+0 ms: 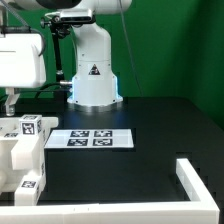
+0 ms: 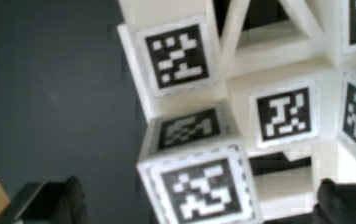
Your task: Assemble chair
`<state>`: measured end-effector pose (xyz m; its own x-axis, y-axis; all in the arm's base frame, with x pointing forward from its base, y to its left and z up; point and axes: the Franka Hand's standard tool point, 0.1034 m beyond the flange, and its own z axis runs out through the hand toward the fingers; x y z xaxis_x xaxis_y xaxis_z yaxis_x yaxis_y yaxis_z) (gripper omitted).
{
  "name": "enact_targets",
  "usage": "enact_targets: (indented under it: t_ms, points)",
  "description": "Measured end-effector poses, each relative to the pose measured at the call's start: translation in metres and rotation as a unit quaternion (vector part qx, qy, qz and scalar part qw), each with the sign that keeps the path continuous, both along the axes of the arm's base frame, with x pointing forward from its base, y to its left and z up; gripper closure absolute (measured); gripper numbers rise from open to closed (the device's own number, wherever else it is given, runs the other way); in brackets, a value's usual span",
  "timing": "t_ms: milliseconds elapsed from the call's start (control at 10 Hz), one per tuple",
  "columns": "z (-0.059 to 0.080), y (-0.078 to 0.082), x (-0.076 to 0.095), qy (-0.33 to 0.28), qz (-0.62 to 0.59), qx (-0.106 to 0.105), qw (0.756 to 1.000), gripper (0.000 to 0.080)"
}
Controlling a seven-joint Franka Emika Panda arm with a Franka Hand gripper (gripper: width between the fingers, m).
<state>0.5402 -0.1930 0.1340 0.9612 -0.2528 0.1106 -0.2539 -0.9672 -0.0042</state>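
Tool point(image 2: 189, 202) wide open just above tagged white chair parts point(image 2: 246, 100)

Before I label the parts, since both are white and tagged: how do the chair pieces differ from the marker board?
The chair pieces are chunky blocks standing up off the table; the marker board is thin and lies flat. The chair pieces carry tags on several faces, the marker board only on its top. The chair pieces sit at the exterior view's left edge, the marker board nearer the middle. Both are white with black-and-white square tags.
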Motion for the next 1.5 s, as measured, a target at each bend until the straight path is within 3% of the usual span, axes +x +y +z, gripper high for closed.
enact_targets:
  t_ms: [200,300,400,800,1500]
  points:
    - [0.0005,0.0028,0.0016,-0.003,0.018,-0.005,1.0,0.015]
    - [-0.0022,0.0083,-0.0058,0.036,0.037,0.014,0.999,0.015]
    - [-0.003,0.0031,-0.0052,0.056,0.048,0.014,0.997,0.015]
    - [-0.006,0.0009,-0.004,0.059,0.042,0.01,0.997,0.015]
    - [-0.0065,0.0007,-0.0021,0.058,0.133,-0.002,0.989,0.015]
